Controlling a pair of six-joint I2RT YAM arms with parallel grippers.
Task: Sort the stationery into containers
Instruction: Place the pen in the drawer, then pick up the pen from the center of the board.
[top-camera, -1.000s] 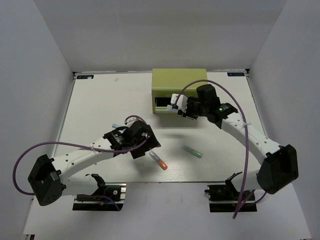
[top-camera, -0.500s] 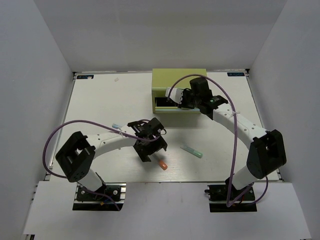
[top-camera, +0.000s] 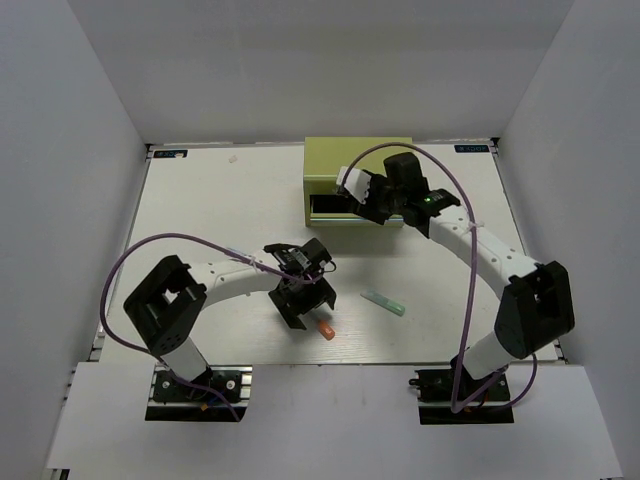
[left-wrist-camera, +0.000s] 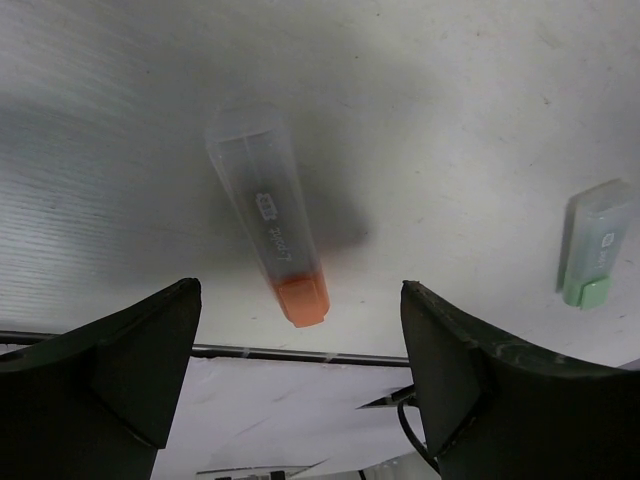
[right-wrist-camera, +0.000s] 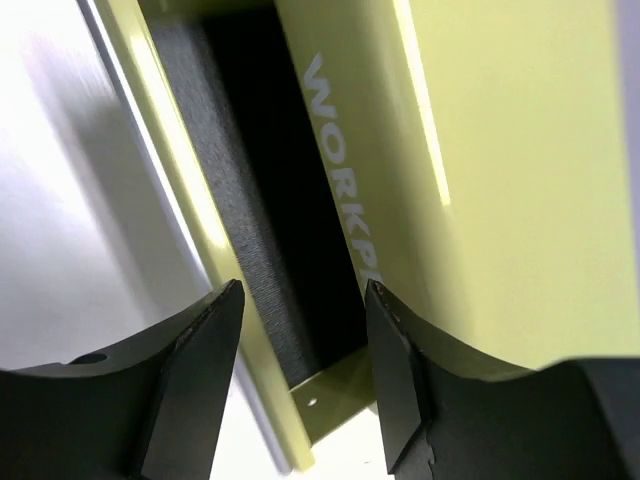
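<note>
Directly below the left claw (left-wrist-camera: 297, 288), inside the gap between its spread fingers, the orange-capped tube (left-wrist-camera: 262, 225) lies flat on the table (left-wrist-camera: 450, 100), its cap end nearest the fingertips. That claw is wide open and carries nothing. A green-capped tube (left-wrist-camera: 598, 245) lies outside the gap, beyond one finger.

The right claw (right-wrist-camera: 302, 288) is parted too and empty. It is held at the front of the green chest (top-camera: 358, 160), with the dark inside of a pulled-out drawer (right-wrist-camera: 270, 230) showing between its fingers. Whether it touches the drawer I cannot tell.

The step in hand looks like the pickup of the orange tube. The next move calls for lowering until both fingers flank the tube's body, then closing squarely across it. The tube lies slightly askew to the fingers and looks smooth, so it may roll or twist when pinched.
</note>
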